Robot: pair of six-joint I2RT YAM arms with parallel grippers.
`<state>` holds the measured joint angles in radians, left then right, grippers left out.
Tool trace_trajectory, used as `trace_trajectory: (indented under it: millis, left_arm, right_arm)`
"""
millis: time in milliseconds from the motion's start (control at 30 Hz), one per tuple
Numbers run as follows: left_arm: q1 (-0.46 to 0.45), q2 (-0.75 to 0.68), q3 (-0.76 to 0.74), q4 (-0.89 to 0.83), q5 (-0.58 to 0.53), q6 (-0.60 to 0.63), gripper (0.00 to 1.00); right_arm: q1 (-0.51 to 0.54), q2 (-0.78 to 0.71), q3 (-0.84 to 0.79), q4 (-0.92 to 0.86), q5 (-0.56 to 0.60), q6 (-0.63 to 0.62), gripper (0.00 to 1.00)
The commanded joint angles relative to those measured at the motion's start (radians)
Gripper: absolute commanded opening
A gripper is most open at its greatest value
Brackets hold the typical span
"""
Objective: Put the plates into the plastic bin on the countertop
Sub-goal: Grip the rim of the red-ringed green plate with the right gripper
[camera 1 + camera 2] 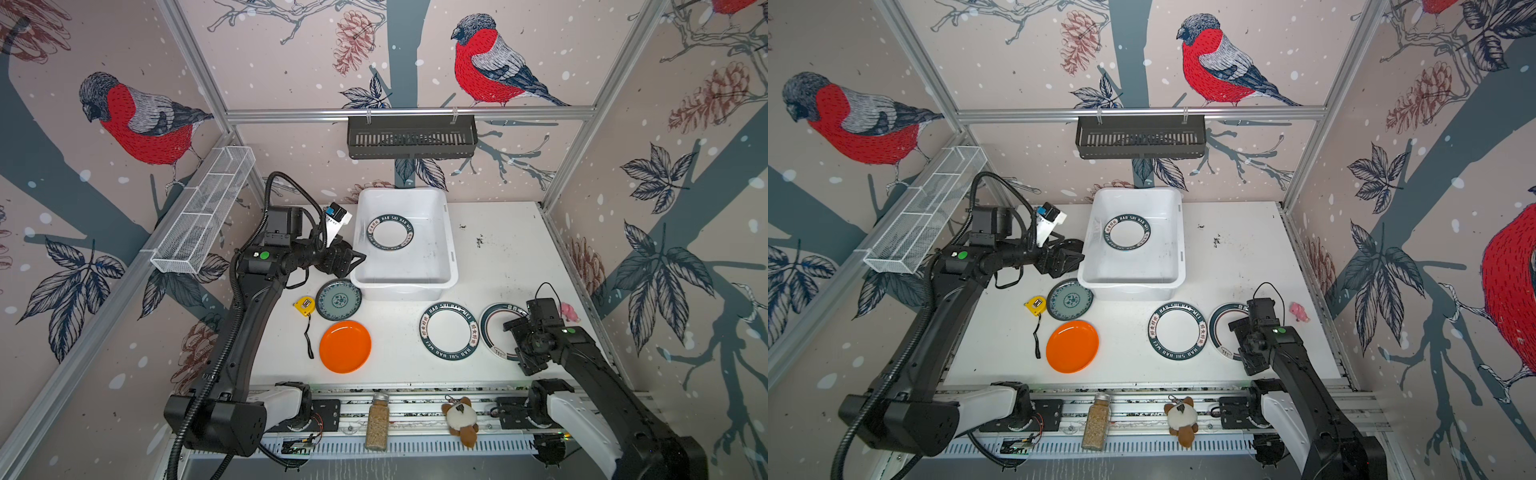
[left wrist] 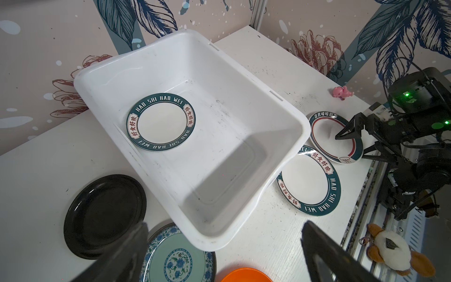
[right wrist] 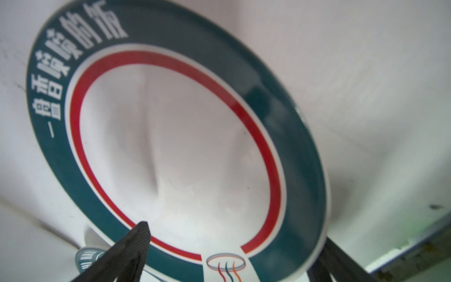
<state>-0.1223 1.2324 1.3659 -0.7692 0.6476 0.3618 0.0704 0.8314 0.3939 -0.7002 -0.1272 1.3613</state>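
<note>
Plates, counted: six in plain sight, one inside the plastic bin (image 1: pixel 415 266) and five out on the counter (image 1: pixel 498 249).
In the bin: one white plate with a dark lettered rim (image 1: pixel 392 232), flat on the floor towards the far left corner.
Near the bin's front left corner: teal floral plate (image 1: pixel 338 299), with the orange plate (image 1: pixel 345 346) just in front of it.
In front of the bin: second lettered plate (image 1: pixel 449 330), and just to its right the red-ringed plate (image 1: pixel 494 332).
Beside the bin's left wall: black plate (image 2: pixel 105 216), seen clearly only in the left wrist view.
No seventh: the sliver of lettered rim that shows past the red-ringed plate is the second lettered plate.
Left arm: elbow bent, forearm roughly level, left hand (image 1: pixel 359 261) just beside the bin's left wall, fingers wide apart and holding nothing.
Right arm: reaching in from the front right, right hand (image 1: pixel 515 345) pointed down at the red-ringed plate, fingers apart, one over the well and one outside the rim.
Writing: both lettered plates read "HAO SHI HAO WEI", with red Chinese characters on white panels; the red-ringed plate carries white Chinese characters on its teal band.
Other things, one each: yellow tape measure (image 1: pixel 303 306), pink toy (image 1: pixel 570 312), spice jar (image 1: pixel 378 422), plush toy (image 1: pixel 460 419).
</note>
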Motion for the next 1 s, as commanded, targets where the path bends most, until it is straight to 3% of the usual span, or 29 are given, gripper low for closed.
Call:
trace_trajectory:
  millis: [0, 400, 967]
  left_arm:
    - [0.000, 0.002, 0.003, 0.024, 0.012, -0.009, 0.97]
    - [0.000, 0.004, 0.006, 0.035, 0.022, -0.023, 0.97]
    - [-0.002, 0.000, -0.003, 0.038, 0.023, -0.032, 0.97]
  right_arm:
    - [-0.006, -0.032, -0.020, 0.084, -0.023, -0.005, 0.94]
    - [-0.044, -0.169, -0.148, 0.224, -0.045, 0.008, 0.80]
    - [-0.087, -0.155, -0.241, 0.393, -0.091, -0.032, 0.68]
